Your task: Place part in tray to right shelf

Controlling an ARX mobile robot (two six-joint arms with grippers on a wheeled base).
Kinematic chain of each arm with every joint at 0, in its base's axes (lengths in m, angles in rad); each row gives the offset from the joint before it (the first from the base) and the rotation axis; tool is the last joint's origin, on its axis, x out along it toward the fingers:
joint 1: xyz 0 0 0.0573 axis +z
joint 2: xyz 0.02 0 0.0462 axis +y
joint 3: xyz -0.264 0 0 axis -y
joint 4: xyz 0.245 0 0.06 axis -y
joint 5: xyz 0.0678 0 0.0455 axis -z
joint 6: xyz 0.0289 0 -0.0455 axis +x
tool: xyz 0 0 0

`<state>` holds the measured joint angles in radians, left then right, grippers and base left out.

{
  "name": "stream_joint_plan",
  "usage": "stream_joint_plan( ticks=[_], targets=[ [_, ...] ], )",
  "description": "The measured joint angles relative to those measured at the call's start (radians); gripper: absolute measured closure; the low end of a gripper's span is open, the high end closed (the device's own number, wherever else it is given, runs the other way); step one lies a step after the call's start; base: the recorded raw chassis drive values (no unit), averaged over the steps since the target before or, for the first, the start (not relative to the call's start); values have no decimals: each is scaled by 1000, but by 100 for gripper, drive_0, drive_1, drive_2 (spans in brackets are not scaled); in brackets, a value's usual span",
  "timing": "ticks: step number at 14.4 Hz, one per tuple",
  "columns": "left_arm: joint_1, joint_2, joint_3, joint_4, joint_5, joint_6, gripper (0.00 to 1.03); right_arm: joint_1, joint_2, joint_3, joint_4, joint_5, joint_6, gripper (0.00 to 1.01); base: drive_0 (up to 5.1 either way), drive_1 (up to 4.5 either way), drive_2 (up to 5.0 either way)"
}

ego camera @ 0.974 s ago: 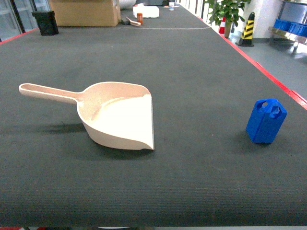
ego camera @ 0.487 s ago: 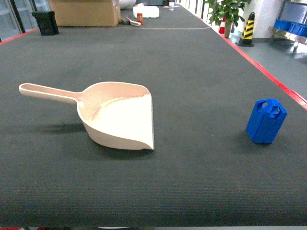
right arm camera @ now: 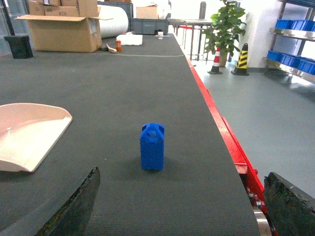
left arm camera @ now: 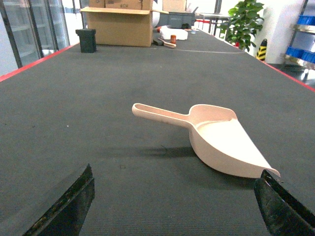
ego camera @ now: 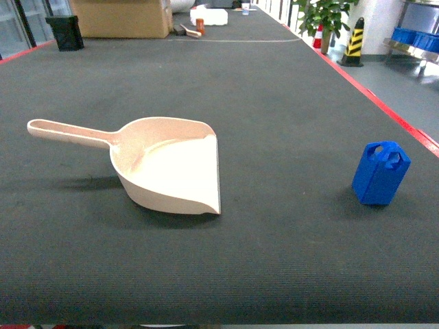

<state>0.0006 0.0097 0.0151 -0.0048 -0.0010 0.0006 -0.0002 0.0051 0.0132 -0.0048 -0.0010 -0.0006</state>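
The part [ego camera: 380, 173], a small bright-blue block with a notched top, stands upright on the dark mat at the right; it also shows as the part [right arm camera: 152, 146] ahead of my right gripper [right arm camera: 182, 201], which is open and empty, well short of it. The tray [ego camera: 168, 164], a pale beige-pink dustpan with a long handle pointing left, lies at the middle left; the tray [left arm camera: 216, 137] lies ahead and to the right of my left gripper [left arm camera: 174, 201], open and empty. Neither gripper shows in the head view. A steel rack with blue crates [right arm camera: 295, 49] stands far right.
The mat's red edge [ego camera: 384, 110] runs along the right side, with floor beyond. At the far end stand a cardboard box [ego camera: 120, 17], a black bin [ego camera: 65, 31], a white box, a potted plant [ego camera: 322, 17] and traffic cones [ego camera: 353, 42].
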Motion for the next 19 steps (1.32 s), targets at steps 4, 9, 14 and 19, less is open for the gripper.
stream_joint_plan(
  ticks=[4, 9, 14, 19],
  targets=[
    [0, 0, 0, 0, 0, 0, 5, 0, 0, 0, 0, 0, 0, 3, 0, 0, 0],
    [0, 0, 0, 0, 0, 0, 5, 0, 0, 0, 0, 0, 0, 3, 0, 0, 0],
    [-87, 308, 84, -37, -186, -220, 5, 0, 0, 0, -1, 0, 0, 3, 0, 0, 0],
    [-111, 1000, 237, 548, 53, -639, 5, 0, 0, 0, 0, 0, 0, 3, 0, 0, 0]
  ],
)
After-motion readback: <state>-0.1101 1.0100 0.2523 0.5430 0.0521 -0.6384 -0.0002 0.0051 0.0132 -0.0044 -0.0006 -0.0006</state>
